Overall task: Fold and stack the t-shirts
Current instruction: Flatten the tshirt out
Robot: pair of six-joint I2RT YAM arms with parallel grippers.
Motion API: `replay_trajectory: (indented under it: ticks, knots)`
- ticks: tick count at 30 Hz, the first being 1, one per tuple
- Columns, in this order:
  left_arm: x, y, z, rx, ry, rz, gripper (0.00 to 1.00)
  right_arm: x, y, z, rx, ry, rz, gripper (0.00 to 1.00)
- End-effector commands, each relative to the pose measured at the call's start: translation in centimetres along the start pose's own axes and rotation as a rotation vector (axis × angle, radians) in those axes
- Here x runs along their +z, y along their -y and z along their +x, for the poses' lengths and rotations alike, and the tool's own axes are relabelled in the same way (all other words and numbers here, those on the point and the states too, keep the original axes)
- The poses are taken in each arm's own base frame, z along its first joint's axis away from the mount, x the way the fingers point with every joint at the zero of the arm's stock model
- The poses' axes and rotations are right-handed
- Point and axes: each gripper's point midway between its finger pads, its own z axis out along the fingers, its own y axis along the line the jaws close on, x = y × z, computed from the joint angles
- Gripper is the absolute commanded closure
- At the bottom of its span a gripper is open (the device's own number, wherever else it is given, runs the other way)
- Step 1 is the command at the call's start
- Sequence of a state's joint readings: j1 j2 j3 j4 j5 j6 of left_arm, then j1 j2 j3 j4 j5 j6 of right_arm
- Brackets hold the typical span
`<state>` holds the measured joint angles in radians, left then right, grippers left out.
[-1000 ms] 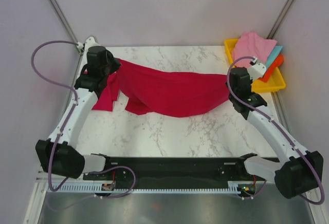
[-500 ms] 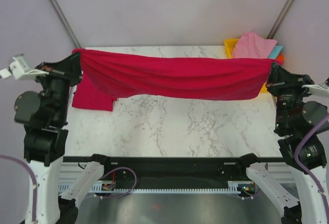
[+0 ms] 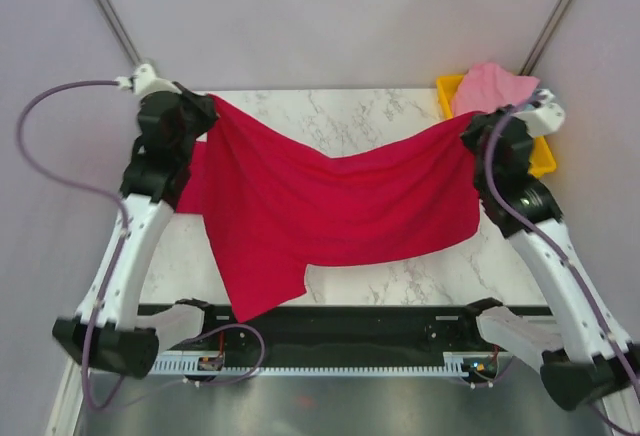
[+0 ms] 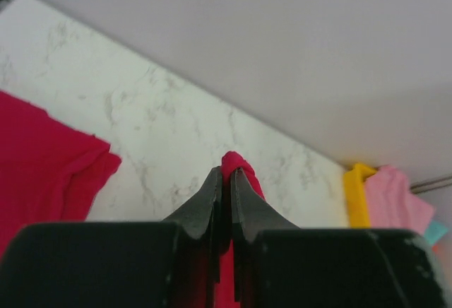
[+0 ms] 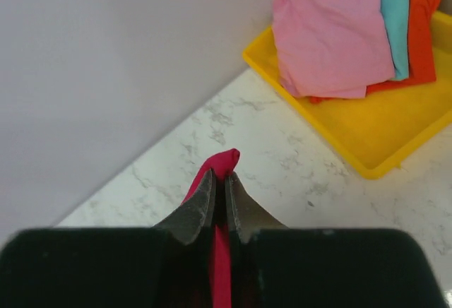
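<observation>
A red t-shirt (image 3: 330, 201) hangs across mid-frame, long axis left to right, one corner drooping lower left. The left gripper (image 3: 207, 108) and right gripper (image 3: 468, 134) each pinch a top corner. Upper right, a yellow tray (image 5: 381, 131) holds folded pink cloth (image 5: 332, 32).

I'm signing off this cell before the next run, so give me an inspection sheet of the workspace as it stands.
Surface: marble tabletop, partly covered by cloth.
Job's things: hanging t-shirt, crimson, spread between both grippers, one lower corner drooping to the near edge; second t-shirt, crimson, lying at the left.
Clutter: yellow tray at the far right corner, holding a pink cloth, teal cloth and orange cloth.
Grippers: left gripper and right gripper each shut on the hanging t-shirt.
Cables: purple cable looping beside each arm.
Surroundings: lilac walls, metal strut in each corner.
</observation>
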<state>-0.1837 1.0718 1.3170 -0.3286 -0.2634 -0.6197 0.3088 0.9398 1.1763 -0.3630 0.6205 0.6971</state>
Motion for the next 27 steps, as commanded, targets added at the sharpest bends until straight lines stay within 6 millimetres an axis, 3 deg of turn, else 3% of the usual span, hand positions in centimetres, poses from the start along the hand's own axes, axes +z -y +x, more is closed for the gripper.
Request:
replay_trajectory:
  ticks: [1,2,3,4,5,6,8,9,10,11,12,14,17,19,21,23,24,25,27]
  knots:
    - [8.1,-3.6,5.4,0.017,-0.070,-0.124,0.86,6.8,-1.0,4.1,-0.029,-0.030,0.111,0.86]
    - [10.0,-4.0,6.1,0.039,-0.095,-0.132,0.67,8.3,-1.7,5.0,-0.069,-0.063,0.098,0.60]
    - [14.0,-4.0,9.3,0.057,-0.219,-0.116,0.35,9.7,-2.1,6.0,-0.102,-0.094,0.109,0.02]
    - [15.6,-5.1,9.8,0.060,-0.289,-0.136,0.01,11.9,-3.2,6.9,-0.126,-0.123,0.130,0.02]
    - [15.2,-7.3,12.7,0.073,-0.461,-0.233,0.00,12.2,-2.5,7.9,-0.161,-0.170,0.170,0.02]
    - [16.6,-5.3,9.8,0.078,-0.419,-0.208,0.00,12.6,-2.9,8.6,-0.168,-0.196,0.156,0.02]
    - [16.9,-6.1,10.8,0.114,-0.443,-0.233,0.00,12.4,-2.2,9.9,-0.147,-0.215,0.156,0.02]
    - [16.6,-7.6,11.8,0.130,-0.440,-0.273,0.00,12.1,-2.0,10.3,-0.122,-0.220,0.146,0.03]
    - [15.6,-7.3,10.6,0.127,-0.399,-0.263,0.00,11.3,-0.8,11.4,-0.123,-0.238,0.149,0.05]
    - [15.0,-7.8,10.9,0.119,-0.392,-0.275,0.00,11.1,-0.5,11.6,-0.112,-0.238,0.144,0.07]
    - [14.2,-9.3,12.5,0.119,-0.412,-0.308,0.00,10.7,0.0,12.1,-0.111,-0.250,0.146,0.09]
    - [12.2,-9.5,12.2,0.080,-0.398,-0.319,0.01,9.6,1.4,13.3,-0.122,-0.289,0.150,0.11]
    - [8.7,-11.9,16.0,0.034,-0.488,-0.362,0.03,7.2,4.1,14.8,-0.143,-0.332,0.172,0.18]
    - [6.6,-10.6,15.5,-0.005,-0.468,-0.290,0.05,5.5,6.4,15.5,-0.152,-0.345,0.189,0.19]
    - [3.6,-11.1,16.3,-0.029,-0.462,-0.272,0.06,4.1,8.0,16.1,-0.156,-0.360,0.205,0.19]
    - [2.0,-11.0,17.4,-0.061,-0.454,-0.253,0.07,2.4,10.6,16.8,-0.155,-0.368,0.255,0.21]
    - [0.5,-12.0,19.5,-0.065,-0.498,-0.264,0.08,1.8,11.4,17.1,-0.158,-0.375,0.271,0.22]
    - [-0.6,-11.4,19.6,-0.072,-0.500,-0.232,0.09,1.1,12.5,17.5,-0.167,-0.385,0.287,0.23]
    - [-2.7,-11.9,22.3,-0.090,-0.582,-0.219,0.12,0.1,14.3,18.1,-0.182,-0.399,0.341,0.25]
